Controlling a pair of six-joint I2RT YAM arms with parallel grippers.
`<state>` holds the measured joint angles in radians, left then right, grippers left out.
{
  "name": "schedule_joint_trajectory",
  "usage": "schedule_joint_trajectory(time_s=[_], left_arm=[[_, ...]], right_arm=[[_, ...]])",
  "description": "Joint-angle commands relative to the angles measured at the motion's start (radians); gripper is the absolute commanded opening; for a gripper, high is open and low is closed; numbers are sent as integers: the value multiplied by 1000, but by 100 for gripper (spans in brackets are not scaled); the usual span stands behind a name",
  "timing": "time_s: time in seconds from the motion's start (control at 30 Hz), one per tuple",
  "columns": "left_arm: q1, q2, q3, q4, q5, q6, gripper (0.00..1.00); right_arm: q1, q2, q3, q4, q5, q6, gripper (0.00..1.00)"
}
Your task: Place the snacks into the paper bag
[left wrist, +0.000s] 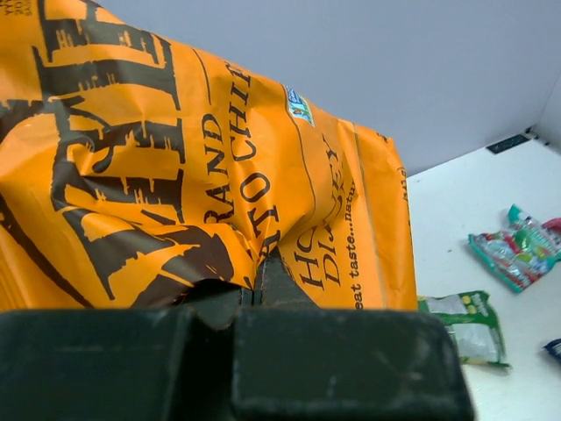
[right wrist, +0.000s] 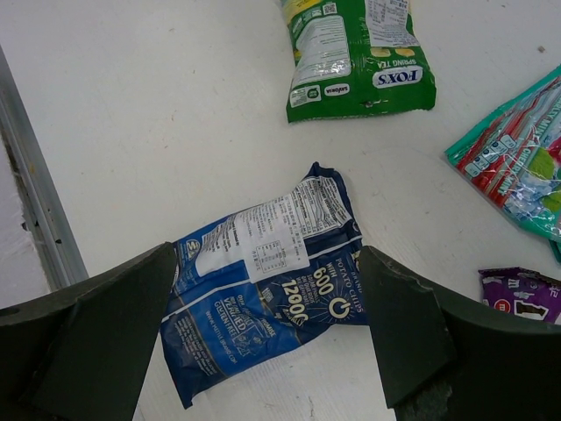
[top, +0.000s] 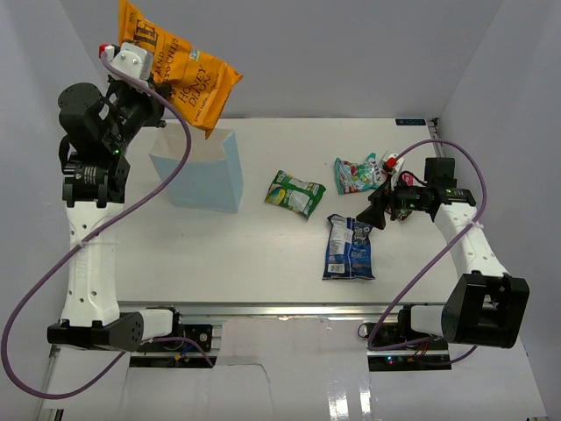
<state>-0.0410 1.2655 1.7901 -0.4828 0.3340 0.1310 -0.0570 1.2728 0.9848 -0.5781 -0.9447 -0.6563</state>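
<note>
My left gripper [top: 156,86] is shut on the orange chip bag [top: 180,66], holding it high above the light blue paper bag [top: 200,171]; the orange bag fills the left wrist view [left wrist: 202,175]. My right gripper [top: 375,213] is open, hovering above the blue-white bag [top: 349,247], which lies between its fingers in the right wrist view [right wrist: 267,281]. The green bag [top: 295,193] lies mid-table, also in the right wrist view [right wrist: 355,53]. The teal-red candy bag [top: 358,174] lies behind the right gripper. The purple candy pack [right wrist: 521,294] shows at the right wrist view's edge.
White walls enclose the table on the left, back and right. A metal rail [top: 289,311] runs along the near edge. Purple cables loop from both arms.
</note>
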Motion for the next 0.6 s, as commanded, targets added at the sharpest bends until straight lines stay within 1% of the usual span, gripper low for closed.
schedule_joint_trajectory(time_s=[0.0, 0.13, 0.2, 0.33, 0.43, 0.57], left_arm=[[9, -22, -44, 138, 63, 166, 0], [39, -11, -104, 226, 129, 225, 0], [93, -3, -124, 260, 169, 231, 0], [121, 11, -165, 335, 258, 220, 0], [130, 28, -169, 357, 318, 214, 0], [132, 18, -201, 394, 365, 243, 0]], right_arm=[[-1, 10, 23, -9, -11, -31, 90], [-1, 13, 18, -8, -12, -29, 90], [0, 14, 15, -8, -9, -31, 90], [-1, 14, 12, -9, -2, -35, 90], [-1, 17, 9, -9, -2, -37, 90], [-1, 20, 6, -6, 1, -40, 90]])
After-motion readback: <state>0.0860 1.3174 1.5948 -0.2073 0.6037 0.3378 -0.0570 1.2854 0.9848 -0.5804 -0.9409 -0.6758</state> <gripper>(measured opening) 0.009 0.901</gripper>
